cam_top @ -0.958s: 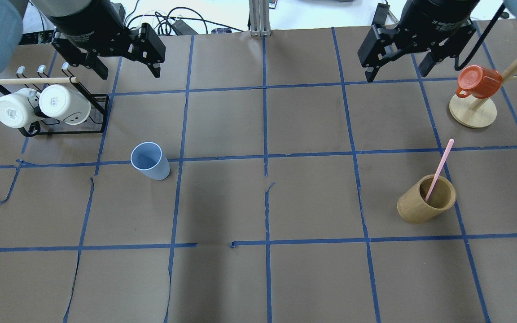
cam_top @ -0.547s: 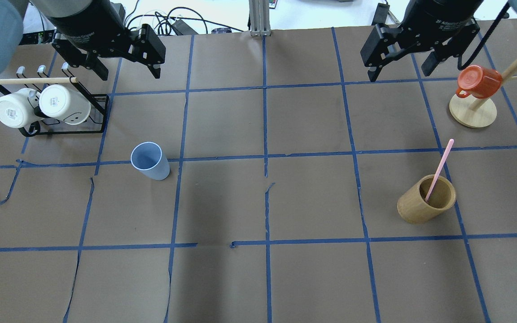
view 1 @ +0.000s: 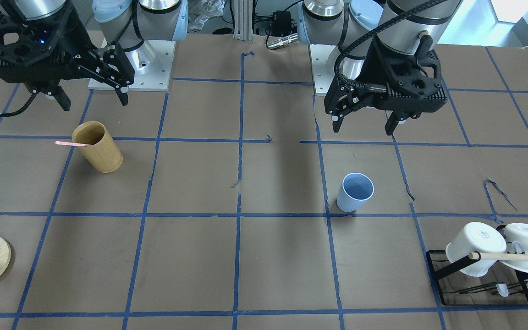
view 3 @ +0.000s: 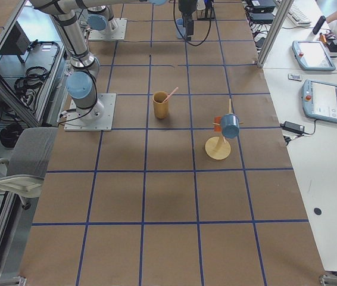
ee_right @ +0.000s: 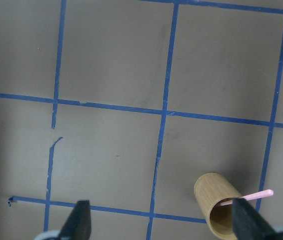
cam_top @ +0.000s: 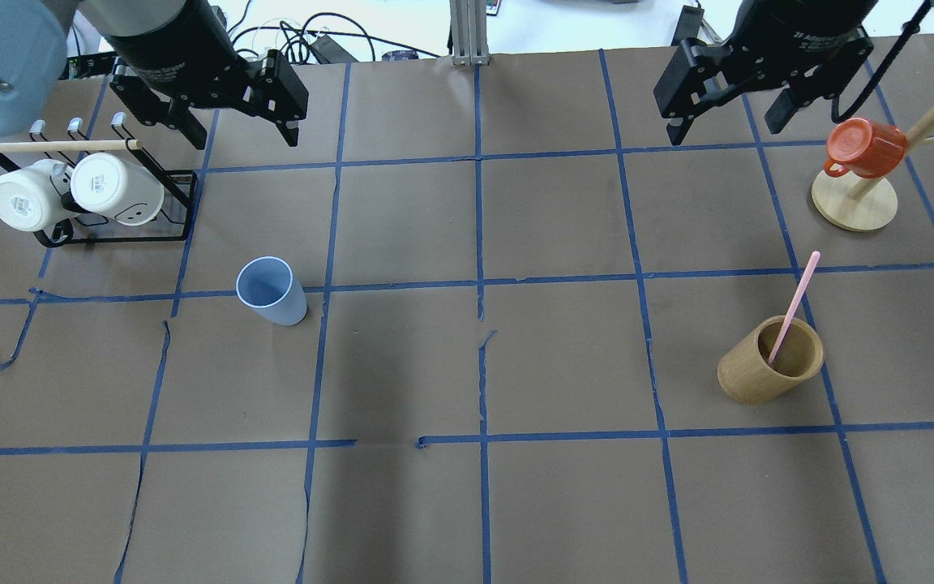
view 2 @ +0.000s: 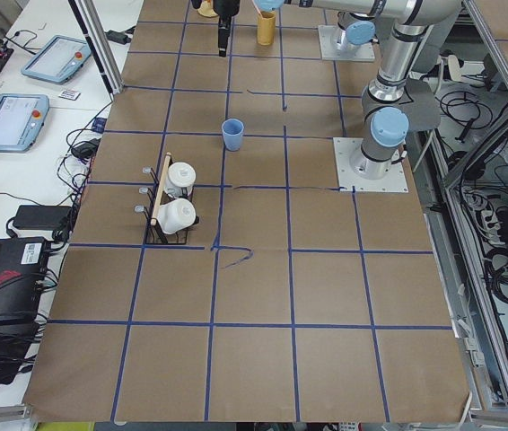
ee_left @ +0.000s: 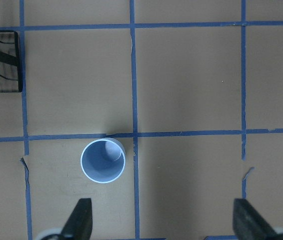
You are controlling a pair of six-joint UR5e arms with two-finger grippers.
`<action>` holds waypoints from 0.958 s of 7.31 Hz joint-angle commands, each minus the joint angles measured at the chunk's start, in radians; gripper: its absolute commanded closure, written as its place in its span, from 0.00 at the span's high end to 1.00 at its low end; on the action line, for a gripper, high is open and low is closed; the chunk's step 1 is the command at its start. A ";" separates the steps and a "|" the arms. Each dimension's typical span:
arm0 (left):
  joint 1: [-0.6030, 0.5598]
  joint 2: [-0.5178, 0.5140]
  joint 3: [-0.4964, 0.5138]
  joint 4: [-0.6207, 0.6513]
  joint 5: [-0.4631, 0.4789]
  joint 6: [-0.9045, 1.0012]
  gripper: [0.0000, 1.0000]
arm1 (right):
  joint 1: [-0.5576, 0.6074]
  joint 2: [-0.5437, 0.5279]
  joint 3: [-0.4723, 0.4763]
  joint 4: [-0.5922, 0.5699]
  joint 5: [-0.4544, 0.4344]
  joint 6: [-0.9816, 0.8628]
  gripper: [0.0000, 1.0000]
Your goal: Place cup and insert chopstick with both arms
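The light blue cup (cam_top: 271, 290) stands upright on the brown table, also seen in the front view (view 1: 354, 192) and the left wrist view (ee_left: 103, 161). One pink chopstick (cam_top: 795, 304) leans in the tan wooden cylinder (cam_top: 767, 361), also seen in the right wrist view (ee_right: 249, 197). My left gripper (cam_top: 244, 134) is open and empty, high above the table and apart from the cup. My right gripper (cam_top: 726, 131) is open and empty, high and well away from the cylinder.
A black rack (cam_top: 122, 238) with two white mugs (cam_top: 114, 188) and a wooden dowel (cam_top: 57, 147) stands beside the left gripper. An orange mug (cam_top: 864, 148) hangs on a wooden mug tree (cam_top: 854, 204) near the right gripper. Blue tape lines cross the table.
The left gripper has shifted slightly right and the right gripper slightly up in the overhead view. Cup, cylinder and chopstick have not moved.
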 commanded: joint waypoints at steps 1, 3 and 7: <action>-0.001 0.008 -0.002 0.013 -0.037 0.009 1.00 | -0.001 0.006 0.001 -0.001 0.002 -0.001 1.00; 0.018 -0.025 -0.033 0.013 -0.027 0.012 1.00 | -0.003 -0.023 0.001 0.057 -0.018 0.002 1.00; 0.073 -0.129 -0.357 0.397 -0.019 0.196 1.00 | -0.003 -0.008 0.001 0.062 -0.021 0.010 1.00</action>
